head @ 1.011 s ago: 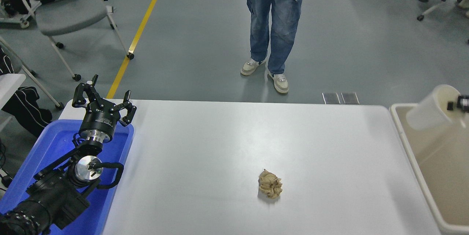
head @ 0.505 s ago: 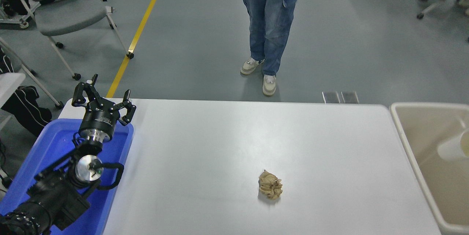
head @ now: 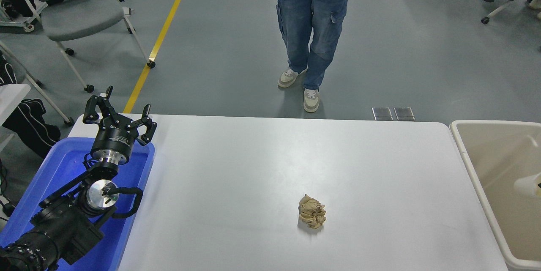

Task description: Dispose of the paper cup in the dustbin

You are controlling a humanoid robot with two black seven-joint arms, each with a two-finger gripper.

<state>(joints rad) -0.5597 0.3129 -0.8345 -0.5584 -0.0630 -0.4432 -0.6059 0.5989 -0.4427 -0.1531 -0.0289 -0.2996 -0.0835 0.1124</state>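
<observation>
The left gripper sits parked at about nine o'clock of the table, fingers spread wide and clutching nothing, poised above the far end of the blue plastic tray that hangs off the table's left side. The right arm is almost wholly out of sight from where I stand, but its gripper still holds the paper cup.

Out at three o'clock, the paper cup is still held by the right gripper inside the dustbin, low against the right edge of view and only partly visible, tipped on its side by the look of it. I'd judge the disposal nearly done, with the cup yet to be let go.

That cup looks feather-light and thin-walled; a firm squeeze would crush it, and its smooth tapered sides would slip upward out of a loose pinch. If it needed picking up again, across the body just below the rolled rim seems the soundest place, with gentle pressure.

The dustbin's rounded rim runs close along the white table at its right edge, walls smooth, mouth wide open. Near six o'clock a crumpled tan paper ball rests alone, well apart from everything. The tabletop between tray and bin offers broad free passage. At twelve o'clock a person in jeans stands on the floor beyond the far edge, away from the table.
</observation>
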